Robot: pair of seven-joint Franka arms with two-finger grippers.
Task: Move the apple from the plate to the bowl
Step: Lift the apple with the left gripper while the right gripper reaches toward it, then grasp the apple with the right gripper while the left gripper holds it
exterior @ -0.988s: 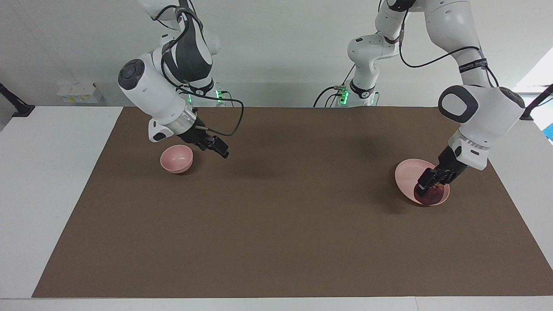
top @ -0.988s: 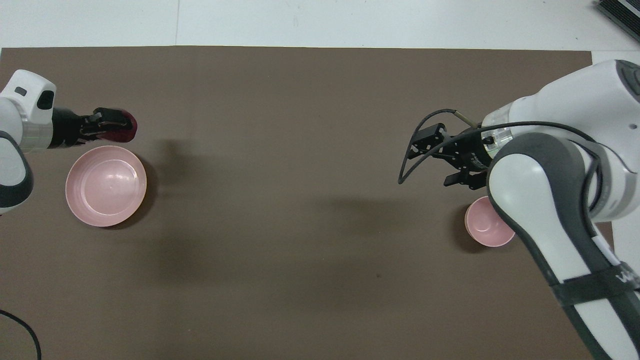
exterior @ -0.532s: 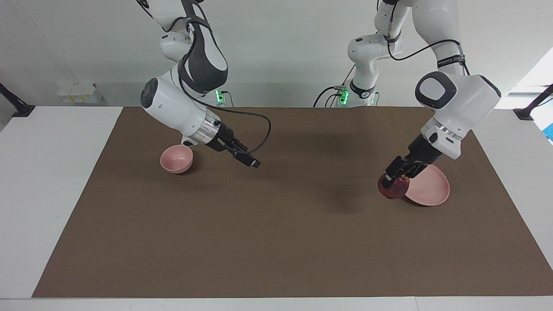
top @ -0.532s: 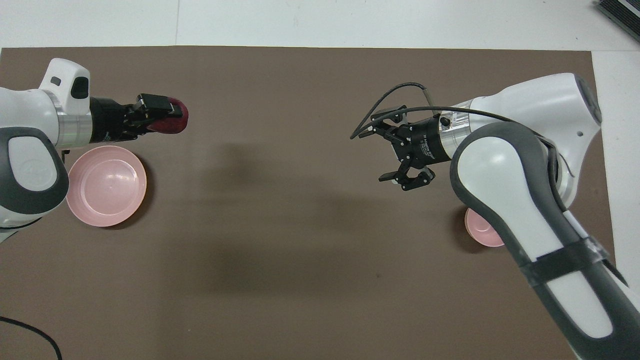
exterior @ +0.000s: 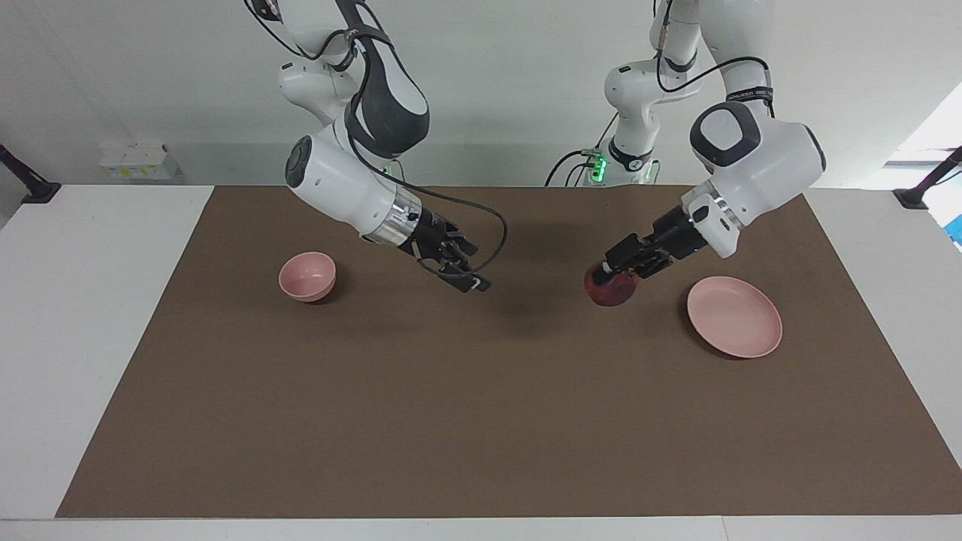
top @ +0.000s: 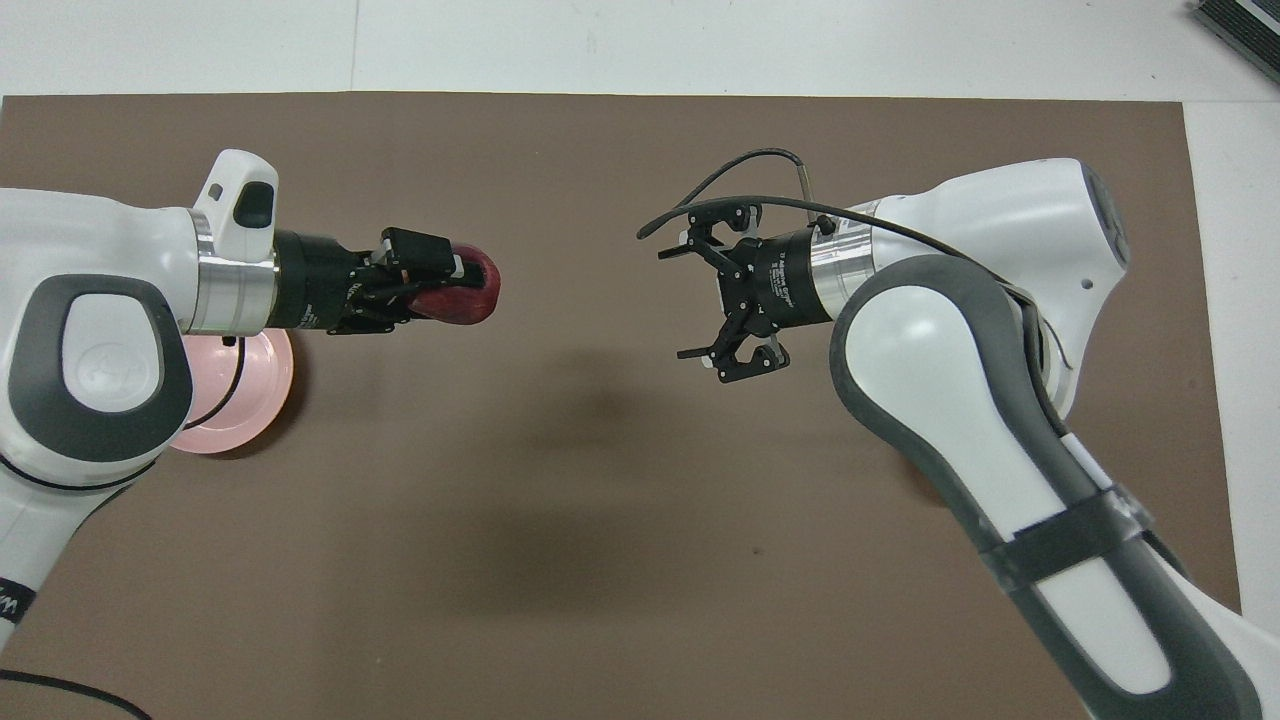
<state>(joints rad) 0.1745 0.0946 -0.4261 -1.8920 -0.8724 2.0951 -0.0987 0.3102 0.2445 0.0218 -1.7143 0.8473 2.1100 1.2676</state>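
Left pincer (exterior: 610, 272) clamps the apple (exterior: 611, 286) over the tabletop (exterior: 481, 421) middle, toward the right pincer (exterior: 460, 274), spread wide, likely for a handover.

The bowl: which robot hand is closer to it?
Right. The right gripper hangs open over the mat beside the bowl; the left gripper, holding the apple, is up near the plate.

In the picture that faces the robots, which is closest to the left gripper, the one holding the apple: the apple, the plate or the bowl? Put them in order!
From the left gripper:
1. The apple, gripped in its fingers, held up over the brown mat.
2. The plate, on the mat at the left arm's end of the table.
3. The bowl, at the right arm's end of the table.
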